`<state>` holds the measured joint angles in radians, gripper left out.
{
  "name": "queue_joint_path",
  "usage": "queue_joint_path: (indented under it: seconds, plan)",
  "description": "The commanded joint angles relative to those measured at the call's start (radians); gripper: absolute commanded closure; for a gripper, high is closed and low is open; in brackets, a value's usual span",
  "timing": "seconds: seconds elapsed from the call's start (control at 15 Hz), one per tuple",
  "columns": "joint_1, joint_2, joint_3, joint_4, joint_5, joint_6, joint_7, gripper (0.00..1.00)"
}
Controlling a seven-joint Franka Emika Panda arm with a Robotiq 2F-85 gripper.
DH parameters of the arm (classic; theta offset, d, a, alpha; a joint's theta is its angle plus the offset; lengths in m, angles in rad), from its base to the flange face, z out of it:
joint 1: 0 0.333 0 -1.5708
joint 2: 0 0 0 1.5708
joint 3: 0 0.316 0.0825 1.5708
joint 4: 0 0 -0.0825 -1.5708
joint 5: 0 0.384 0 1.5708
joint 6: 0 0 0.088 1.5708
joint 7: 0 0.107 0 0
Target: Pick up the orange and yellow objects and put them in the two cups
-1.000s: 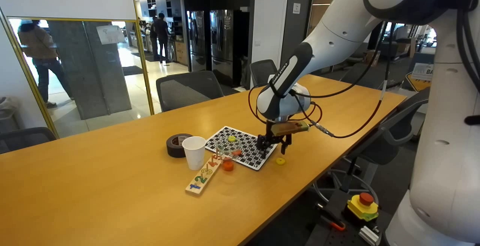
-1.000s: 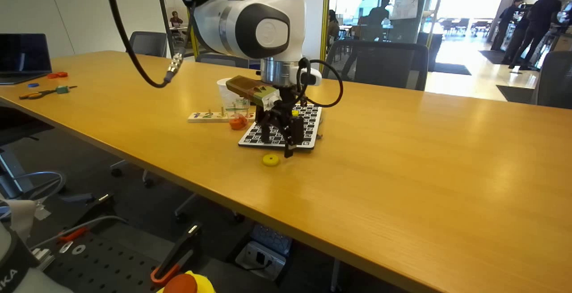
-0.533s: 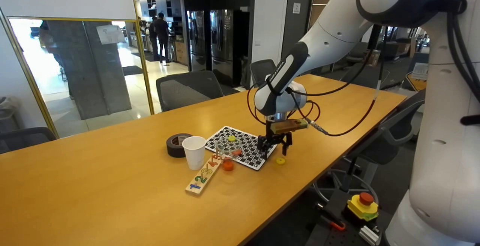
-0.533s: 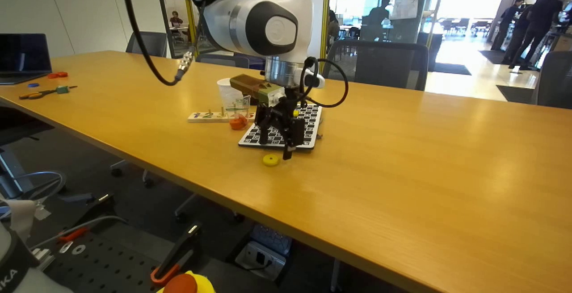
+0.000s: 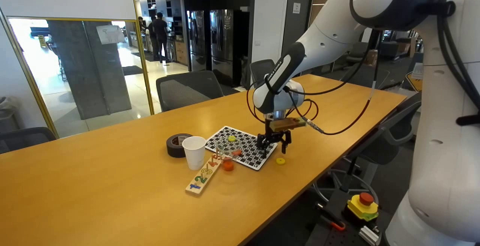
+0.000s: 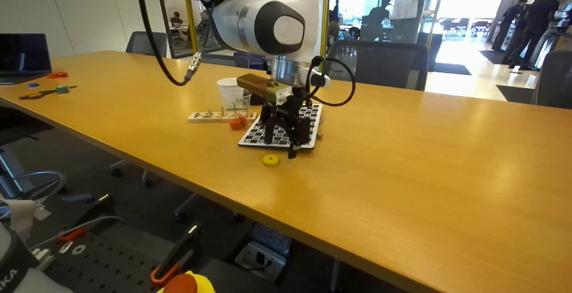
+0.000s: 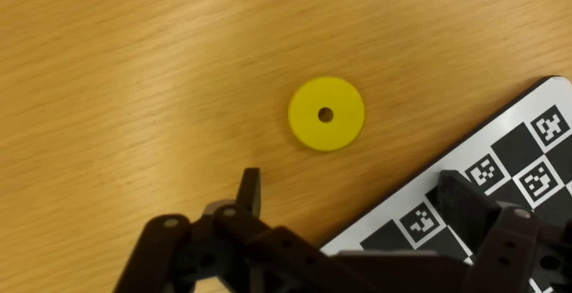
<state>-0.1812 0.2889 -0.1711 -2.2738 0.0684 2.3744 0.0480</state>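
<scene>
One yellow disc (image 7: 325, 131) lies flat on the table (image 5: 112, 186) near the checkered board (image 5: 249, 147), hole facing up. I see the gripper (image 7: 350, 171) hanging near it, jaws wide apart. The white cup (image 5: 195, 154) stands upright, its long axis vertical.

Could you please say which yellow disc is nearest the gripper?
The yellow disc directly on the table; the other yellow disc sits farther off, on the checkered board.
</scene>
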Motion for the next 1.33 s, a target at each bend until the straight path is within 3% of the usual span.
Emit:
queue_joint_path:
  seconds: [0.0,0.6,1.27]
  plan:
    - [-0.005,-0.046,-0.004,-0.057,-0.011,-0.011,-0.024,0.0]
    - [-0.006,-0.108,-0.007,-0.177,-0.007,0.0,-0.036,0.0]
    - [-0.01,-0.141,-0.004,-0.239,0.02,0.173,-0.039,0.0]
